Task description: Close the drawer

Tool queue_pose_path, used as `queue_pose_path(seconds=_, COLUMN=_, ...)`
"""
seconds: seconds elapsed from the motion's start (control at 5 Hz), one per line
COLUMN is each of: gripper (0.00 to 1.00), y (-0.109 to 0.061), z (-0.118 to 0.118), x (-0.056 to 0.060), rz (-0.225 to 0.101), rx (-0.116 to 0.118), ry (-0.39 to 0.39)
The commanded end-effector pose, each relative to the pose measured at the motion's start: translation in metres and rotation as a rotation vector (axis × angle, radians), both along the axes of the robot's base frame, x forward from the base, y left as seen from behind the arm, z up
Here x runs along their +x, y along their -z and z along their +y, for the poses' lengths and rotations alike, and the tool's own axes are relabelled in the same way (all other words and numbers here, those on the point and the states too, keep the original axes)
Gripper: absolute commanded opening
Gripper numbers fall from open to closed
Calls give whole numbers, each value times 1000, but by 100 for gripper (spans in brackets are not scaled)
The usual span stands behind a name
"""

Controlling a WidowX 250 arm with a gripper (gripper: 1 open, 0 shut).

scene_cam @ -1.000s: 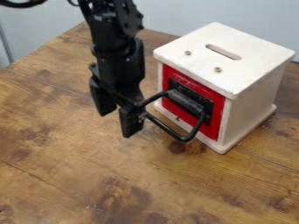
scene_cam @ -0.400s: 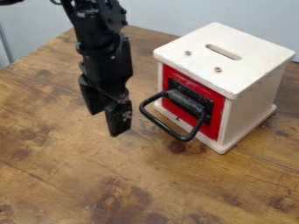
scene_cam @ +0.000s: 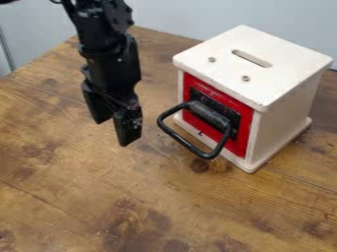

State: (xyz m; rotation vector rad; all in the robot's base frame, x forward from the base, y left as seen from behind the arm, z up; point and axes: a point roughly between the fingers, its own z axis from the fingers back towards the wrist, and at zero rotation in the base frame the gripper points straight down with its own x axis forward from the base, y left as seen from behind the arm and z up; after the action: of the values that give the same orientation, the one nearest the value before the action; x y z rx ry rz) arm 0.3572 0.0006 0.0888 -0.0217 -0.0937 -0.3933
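The drawer (scene_cam: 211, 114) sits in the red front of a pale wooden box (scene_cam: 258, 67) at the right. Only its black front plate shows, and a large black loop handle (scene_cam: 186, 139) sticks out from it toward the lower left. How far the drawer stands out I cannot tell. My gripper (scene_cam: 112, 120) hangs pointing down to the left of the handle, apart from it. It is open, with nothing between its black fingers (scene_cam: 128, 128).
The box has a slot and two screws on its top and stands on a brown wooden table (scene_cam: 93, 202). A grey wall and the table's far edge lie at the upper left.
My gripper has moved left in the picture, away from the loop handle that it was beside a second ago. The drawer and box have not moved.
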Motion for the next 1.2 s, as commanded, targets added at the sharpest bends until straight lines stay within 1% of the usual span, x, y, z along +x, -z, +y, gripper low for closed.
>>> queue_pose_path(seconds=0.0, gripper=100, y=-16, z=-3, x=21, rz=-73, rx=6, ry=-19)
queue_pose_path(seconds=0.2, gripper=100, y=-12, z=-8, x=25, rz=-78, rx=8, ry=-57)
queue_pose_path(seconds=0.4, gripper=100, y=-9, z=-11, x=28, rz=-74, rx=4, ry=-94)
queue_pose_path(seconds=0.6, gripper=100, y=-4, z=-15, x=35, rz=-76, rx=1, ry=-102)
queue_pose_path(seconds=0.8, gripper=100, y=-1, z=-20, x=45, rz=-75, rx=-2, ry=-107)
queue_pose_path(seconds=1.0, gripper=100, y=-2, z=-30, x=59, rz=-75, rx=0, ry=-152)
